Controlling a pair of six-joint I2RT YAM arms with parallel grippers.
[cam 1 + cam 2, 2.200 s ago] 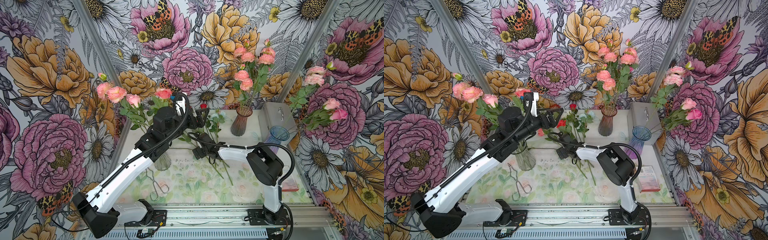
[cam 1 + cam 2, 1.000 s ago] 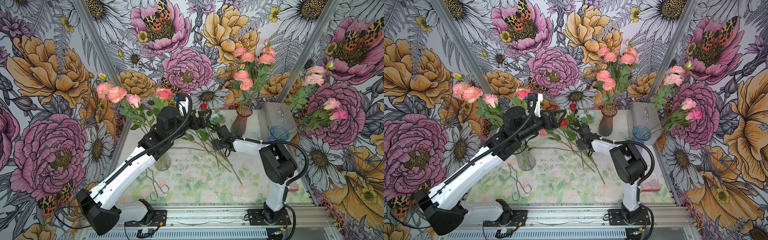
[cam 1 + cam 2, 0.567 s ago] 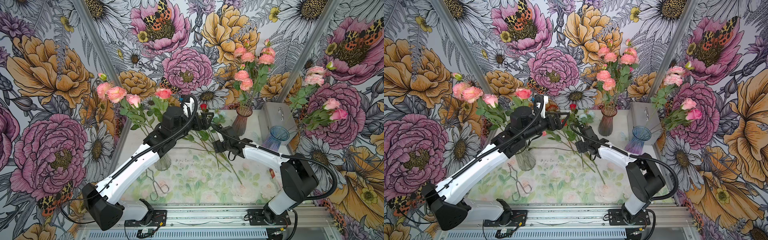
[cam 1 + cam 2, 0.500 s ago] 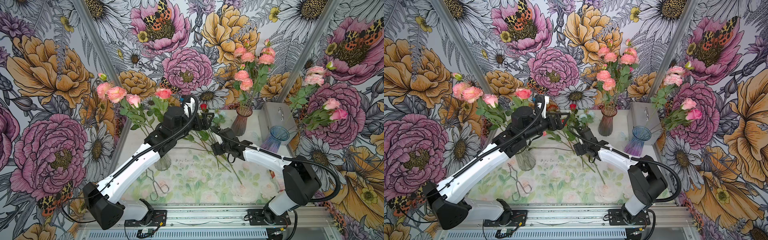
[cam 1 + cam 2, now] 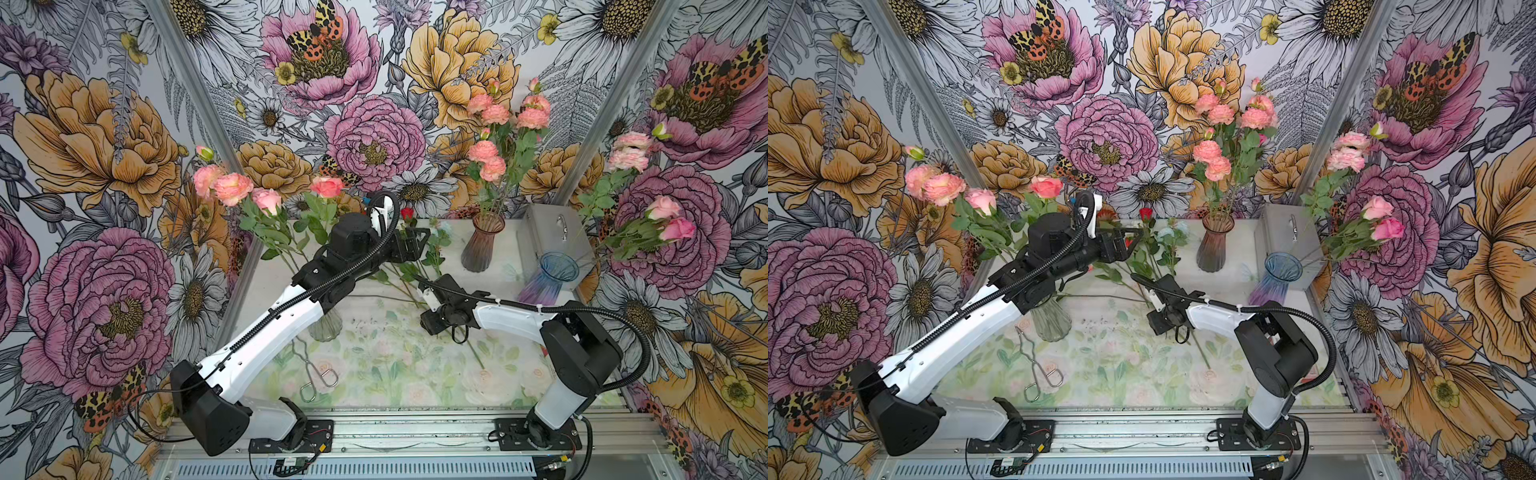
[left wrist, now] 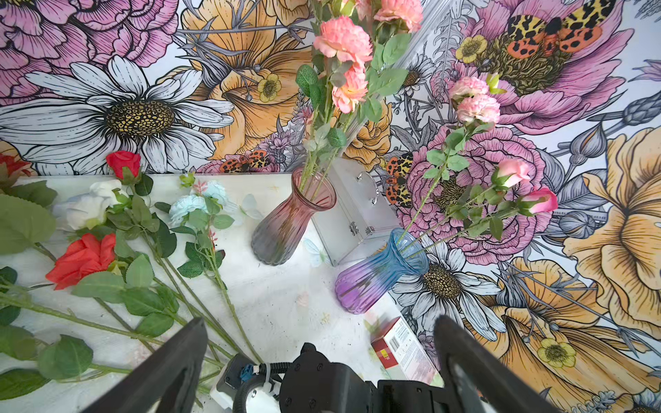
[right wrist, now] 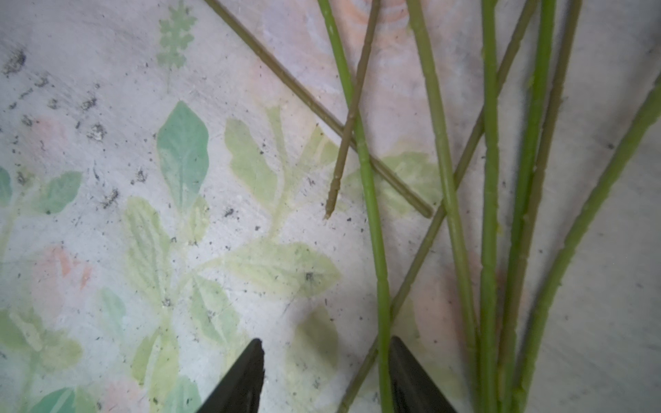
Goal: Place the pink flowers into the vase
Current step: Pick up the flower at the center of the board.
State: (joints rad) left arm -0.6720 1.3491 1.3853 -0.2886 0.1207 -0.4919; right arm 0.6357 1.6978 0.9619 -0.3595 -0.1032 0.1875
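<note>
Pink flowers (image 5: 232, 189) stand in a clear vase (image 5: 326, 328) at the left, more pink flowers (image 5: 490, 145) in a brownish-pink vase (image 5: 482, 245), and others (image 5: 669, 216) in a blue-purple vase (image 5: 552, 276). My right gripper (image 7: 325, 341) points down at the mat with its jaws apart. A green stem (image 7: 372, 214) passes between them close to one finger, and its bloom is out of that view. In a top view this gripper (image 5: 430, 324) hides its own fingers. My left gripper (image 6: 320, 321) hangs wide open and empty above the loose flowers (image 5: 415, 245).
Red roses (image 6: 84, 257), a white bloom (image 6: 86, 207) and a pale blue bloom (image 6: 189, 205) lie at the back of the table with their stems fanned forward. A silver case (image 5: 557, 241) stands at the back right, metal tongs (image 5: 316, 370) lie front left, and a small red-white box (image 6: 400, 343) sits right.
My right gripper has moved from the stems near the back toward the front and tipped down onto them. The left arm has sunk slightly and stays open.
</note>
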